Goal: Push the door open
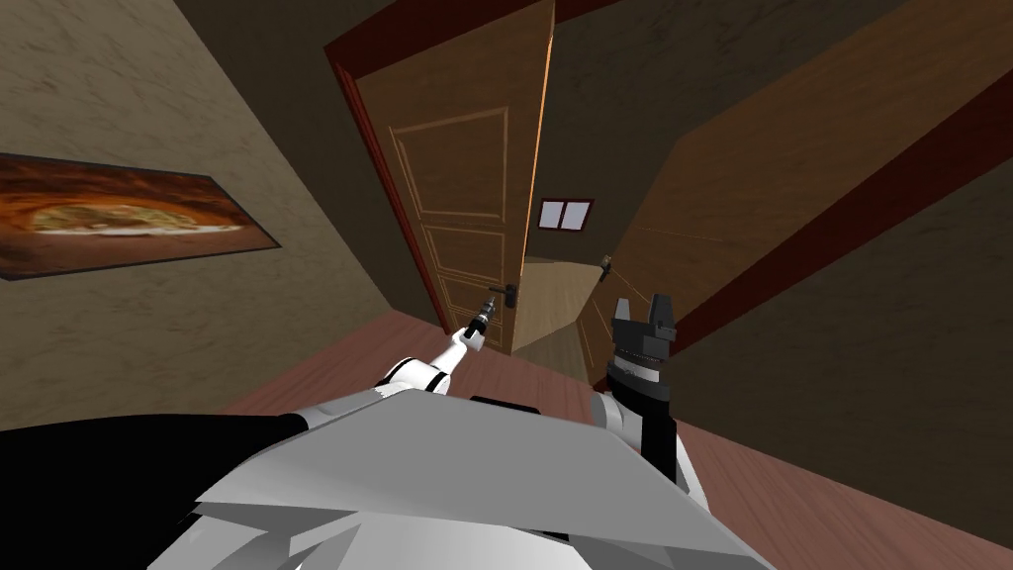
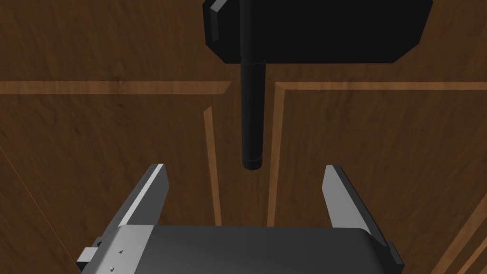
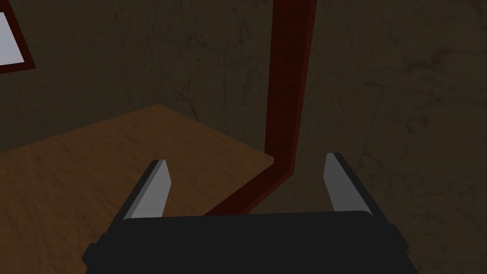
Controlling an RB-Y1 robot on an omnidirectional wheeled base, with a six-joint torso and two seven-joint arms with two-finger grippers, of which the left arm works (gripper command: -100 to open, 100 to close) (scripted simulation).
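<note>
Wooden door [image 2: 119, 142], handle [image 2: 252, 114] before left hand [image 2: 245, 166]

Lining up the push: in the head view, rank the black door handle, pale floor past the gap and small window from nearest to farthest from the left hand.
1. Black door handle, just ahead of the left hand.
2. Pale floor, beyond the gap.
3. Small window, far wall.

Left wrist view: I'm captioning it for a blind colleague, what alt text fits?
The left gripper, fingers open, faces a black lever handle whose free end sits just ahead of the gap between them, ungripped. The handle runs from a black plate on a brown wooden panelled door.
</note>
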